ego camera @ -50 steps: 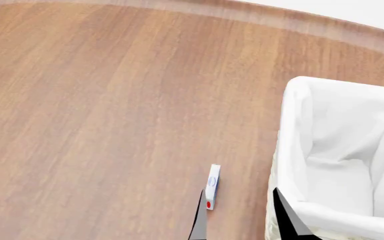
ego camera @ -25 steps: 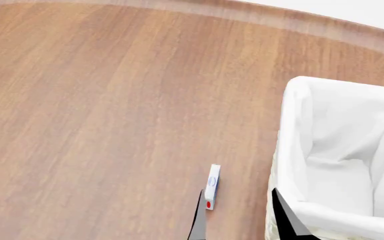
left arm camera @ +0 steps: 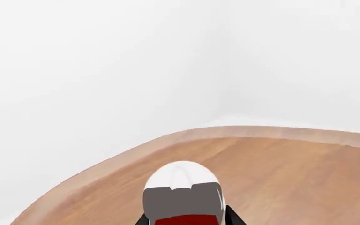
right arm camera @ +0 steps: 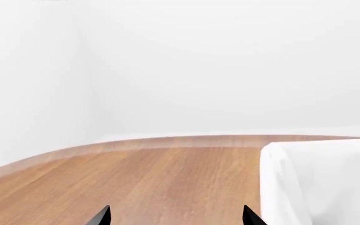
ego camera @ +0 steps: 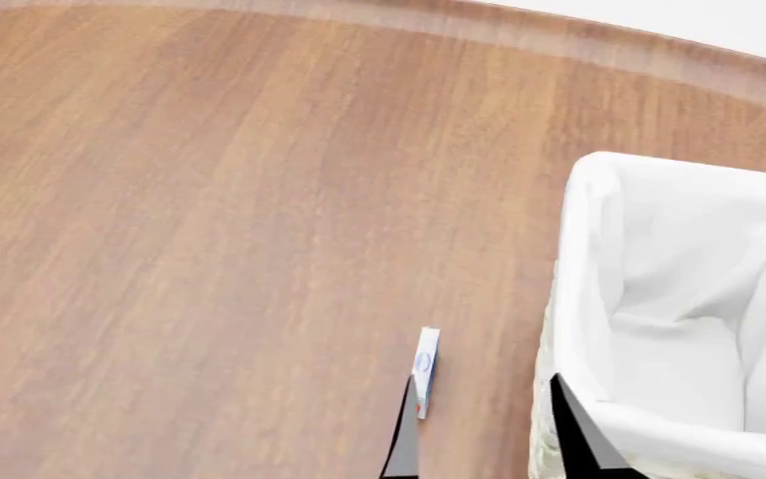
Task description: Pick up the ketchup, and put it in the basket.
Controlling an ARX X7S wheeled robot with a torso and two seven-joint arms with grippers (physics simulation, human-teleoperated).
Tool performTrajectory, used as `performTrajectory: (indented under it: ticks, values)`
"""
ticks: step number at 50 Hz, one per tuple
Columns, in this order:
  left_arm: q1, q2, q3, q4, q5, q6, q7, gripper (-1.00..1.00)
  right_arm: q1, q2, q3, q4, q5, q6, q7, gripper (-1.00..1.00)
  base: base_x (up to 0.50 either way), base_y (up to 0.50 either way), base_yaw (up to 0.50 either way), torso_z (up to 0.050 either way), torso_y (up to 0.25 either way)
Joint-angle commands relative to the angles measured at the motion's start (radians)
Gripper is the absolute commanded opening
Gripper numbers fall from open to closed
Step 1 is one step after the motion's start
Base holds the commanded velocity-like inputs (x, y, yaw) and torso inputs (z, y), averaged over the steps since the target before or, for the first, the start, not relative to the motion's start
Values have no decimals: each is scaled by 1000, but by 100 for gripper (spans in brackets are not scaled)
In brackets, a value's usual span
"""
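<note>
The ketchup shows in the left wrist view as a white cap above a dark red body. It stands between the black fingers of my left gripper, which press against both its sides. Neither shows in the head view. The basket is pale wicker with a white cloth liner and sits at the table's right; it appears again as the basket in the right wrist view. My right gripper stands open just left of the basket's near corner, its fingertips far apart around nothing, as the right gripper also shows.
A small thin white slab with a blue mark sits right behind my right gripper's left fingertip. The wooden table has a curved far edge with white wall beyond it.
In the head view my right gripper's fingertips have shifted slightly right, toward the basket, and now cover the red mark on the white slab. The basket has not moved.
</note>
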Motion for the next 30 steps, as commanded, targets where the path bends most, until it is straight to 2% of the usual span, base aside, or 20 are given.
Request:
performTrajectory:
  ticks: [1,10,17,30]
  values:
    - [-146,-81,54,74,-56,-141,112,-100,-5,-9,39,-2,-3,-16,-24,100,0,0,0,0,0]
    - [-274,-101,125,90,-131,-197,205,-100,-6,2,48,-35,8,-7,-12,100,0,0,0,0,0]
    - [-332,-82,48,88,-292,-217,265,-100,-7,8,54,-44,12,-9,-8,100,0,0,0,0,0]
    - [-533,-136,82,73,-433,-368,325,-100,-4,12,52,-50,13,-9,-3,100,0,0,0,0,0]
